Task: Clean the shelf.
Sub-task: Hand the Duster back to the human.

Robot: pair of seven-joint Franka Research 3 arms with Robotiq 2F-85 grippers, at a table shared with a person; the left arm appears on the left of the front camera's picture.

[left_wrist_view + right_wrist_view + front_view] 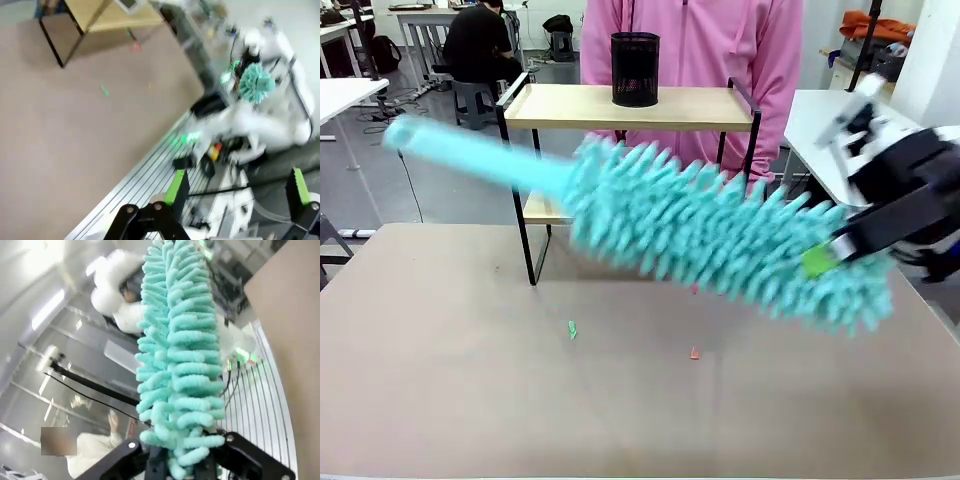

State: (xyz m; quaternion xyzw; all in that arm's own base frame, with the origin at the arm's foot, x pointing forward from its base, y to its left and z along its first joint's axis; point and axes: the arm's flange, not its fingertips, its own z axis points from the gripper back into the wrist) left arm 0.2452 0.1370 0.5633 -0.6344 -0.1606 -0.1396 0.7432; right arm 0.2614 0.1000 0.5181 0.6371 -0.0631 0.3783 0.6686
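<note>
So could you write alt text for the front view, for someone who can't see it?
The right gripper holds a fluffy teal duster by its brush end, blurred with motion, in front of a small two-tier wooden shelf. A black mesh cup stands on the top board, with a person in pink behind.

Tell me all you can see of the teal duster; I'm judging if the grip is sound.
The teal duster is a long fluffy brush of soft chenille-like fingers with a smooth teal handle pointing up-left. It hangs tilted and motion-blurred above the table, before the shelf. The right gripper is shut on its fluffy head end, not the handle.
</note>
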